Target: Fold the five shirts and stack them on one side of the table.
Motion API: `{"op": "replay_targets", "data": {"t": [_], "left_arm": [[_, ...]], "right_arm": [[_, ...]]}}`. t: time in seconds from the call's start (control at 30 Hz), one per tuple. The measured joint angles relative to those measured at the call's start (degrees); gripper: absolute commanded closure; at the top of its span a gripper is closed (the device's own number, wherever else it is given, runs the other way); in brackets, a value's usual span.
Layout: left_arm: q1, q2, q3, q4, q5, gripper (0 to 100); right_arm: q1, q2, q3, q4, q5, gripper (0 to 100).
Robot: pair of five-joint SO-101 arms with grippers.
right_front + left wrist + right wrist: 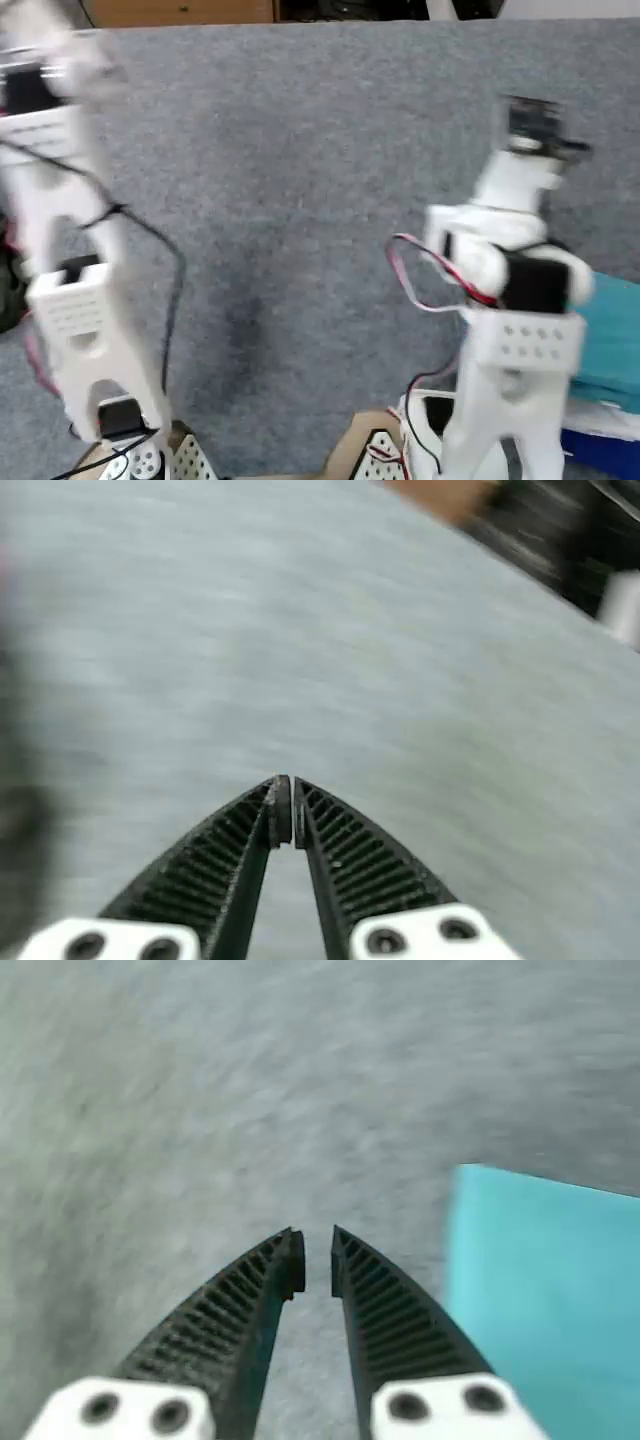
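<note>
Teal shirt [545, 1290] lies flat on grey counter [200, 1080] just beside R fingers [385, 1300], near edge running approx along them, so R arm's nearer; R fingers barely parted & empty, L fingers [235, 855] clenched on nothing, well apart from it.

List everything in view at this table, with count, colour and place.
Table cover: one, grey, spread across the table.
Teal shirt: one, teal, at the table's right edge beside the right arm; looks folded.
Blue item: one, blue with white above it, below the teal shirt in the high view; cannot tell what it is.
Wooden strip: one, brown, beyond the far edge.
Cables: several, red, white and black, along both arms.
Left arm: one, white, left side; left jaws black, shut, over bare cover.
Right arm: one, white, right side; right jaws black, slightly open, empty, beside the teal shirt.
</note>
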Motion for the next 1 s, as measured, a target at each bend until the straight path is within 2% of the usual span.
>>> {"op": "replay_targets", "data": {"t": [0.2, 0.27, 0.37, 0.53, 0.67, 0.73, 0.8, 0.87, 1.0], "left_arm": [[-24.09, -0.62, 12.04, -0.09, -10.46, 80], [-29.27, 0.53, 16.62, -1.67, -11.6, 80], [-33.32, 4.22, 20.84, -6.51, -11.87, 80], [-33.32, 12.84, 23.82, -12.48, -11.87, 82], [-31.38, 17.14, 23.38, -13.01, -11.87, 99], [-30.86, 17.41, 22.42, -13.01, -11.87, 96], [-30.07, 17.41, 21.01, -12.92, -11.87, 99], [-29.1, 17.49, 18.55, -11.34, -11.87, 98], [-25.85, 17.49, 9.23, -2.99, -11.87, 98]], "right_arm": [[-6.77, 14.51, -3.69, -1.23, -1.58, 93.4], [-9.67, 19.43, -6.42, -3.52, -1.67, 93.3], [-15.03, 26.29, -11.6, -6.24, -1.67, 93.4], [-22.33, 36.57, -20.75, -8.18, -1.67, 93.5], [-23.56, 42.46, -25.32, -8.18, -1.67, 93.5], [-23.56, 43.87, -26.11, -8.18, -1.67, 93.5], [-23.38, 43.96, -26.11, -8.18, -1.67, 93.5], [-23.38, 43.96, -26.29, -8.18, -1.67, 93.5], [-23.38, 43.96, -26.29, -8.18, -1.67, 93.5]]}}
